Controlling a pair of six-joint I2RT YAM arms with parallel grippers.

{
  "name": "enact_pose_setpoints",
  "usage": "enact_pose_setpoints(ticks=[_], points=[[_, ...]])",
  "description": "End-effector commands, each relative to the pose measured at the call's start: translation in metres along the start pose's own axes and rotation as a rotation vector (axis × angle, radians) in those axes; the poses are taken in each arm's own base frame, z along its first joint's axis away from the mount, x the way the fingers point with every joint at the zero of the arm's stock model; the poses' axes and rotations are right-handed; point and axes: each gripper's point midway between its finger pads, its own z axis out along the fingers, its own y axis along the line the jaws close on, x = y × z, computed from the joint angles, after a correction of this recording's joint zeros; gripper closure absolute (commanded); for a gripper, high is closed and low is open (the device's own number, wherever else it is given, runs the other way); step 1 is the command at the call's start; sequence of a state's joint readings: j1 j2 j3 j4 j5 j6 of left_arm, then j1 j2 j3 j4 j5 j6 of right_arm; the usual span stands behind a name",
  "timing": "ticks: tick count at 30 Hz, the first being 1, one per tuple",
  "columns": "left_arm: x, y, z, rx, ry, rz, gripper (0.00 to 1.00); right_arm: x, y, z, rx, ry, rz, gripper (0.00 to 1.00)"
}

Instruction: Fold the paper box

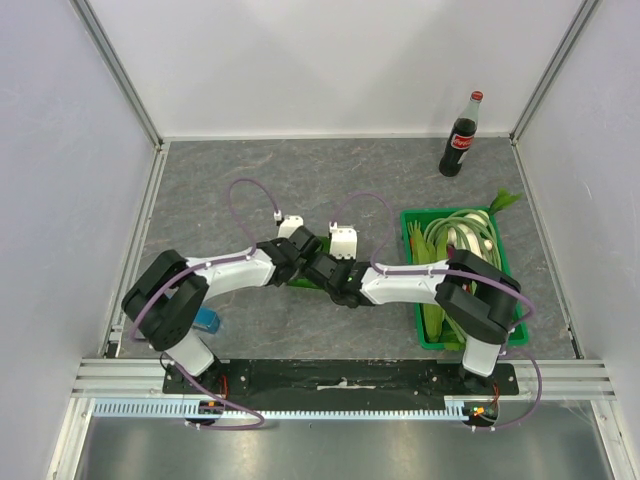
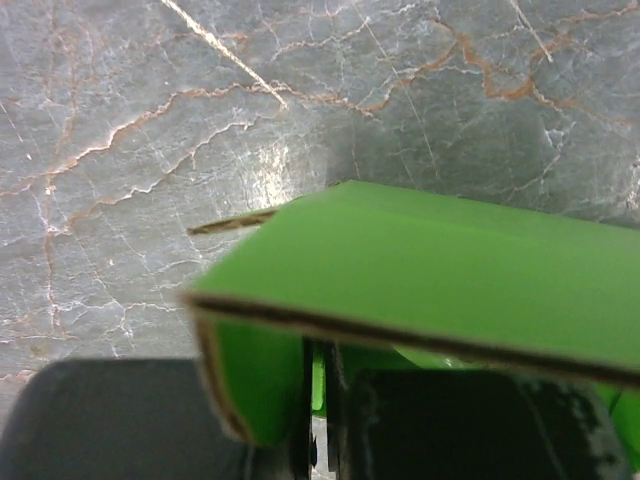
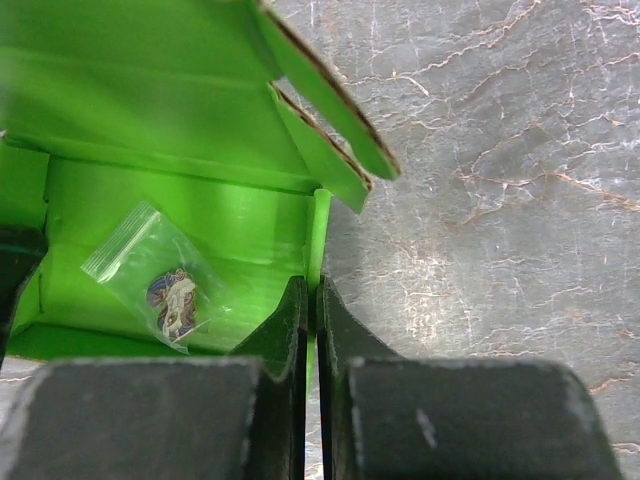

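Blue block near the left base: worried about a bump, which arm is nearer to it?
Left. The left arm has its elbow right beside the blue block; the right arm reaches out from over the green crate, across the table from it.

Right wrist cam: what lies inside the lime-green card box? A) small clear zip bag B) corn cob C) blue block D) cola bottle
A: a small clear zip bag lies on the floor of the lime-green card box, away from the wall the right gripper pinches.
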State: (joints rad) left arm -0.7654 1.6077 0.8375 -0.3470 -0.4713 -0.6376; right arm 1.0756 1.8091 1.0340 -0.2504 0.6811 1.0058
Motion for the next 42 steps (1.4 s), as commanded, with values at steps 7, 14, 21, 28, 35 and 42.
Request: enact_pose_setpoints(ticks=[7, 14, 21, 28, 35, 42], points=[[0.046, 0.004, 0.026, -0.186, 0.070, 0.120, 0.98, 0.001, 0.007, -0.005, -0.079, -0.030, 0.070, 1.00], [0.023, -0.030, 0.001, 0.121, 0.030, 0.021, 0.87, -0.002, 0.000, -0.004, -0.071, -0.032, 0.064, 1.00], [-0.014, -0.033, -0.032, 0.244, -0.050, -0.046, 0.48, -0.009, 0.001, -0.004, -0.072, -0.044, 0.036, 1.00], [-0.030, -0.019, -0.063, 0.321, -0.110, -0.116, 0.33, -0.017, 0.004, -0.006, -0.076, -0.059, -0.011, 1.00], [-0.033, 0.028, -0.066, 0.283, -0.149, -0.245, 0.33, -0.024, -0.003, 0.000, -0.066, -0.050, -0.060, 0.97], [-0.055, 0.032, -0.067, 0.365, -0.238, -0.335, 0.29, -0.043, -0.009, 0.000, -0.082, -0.061, -0.108, 0.71]])
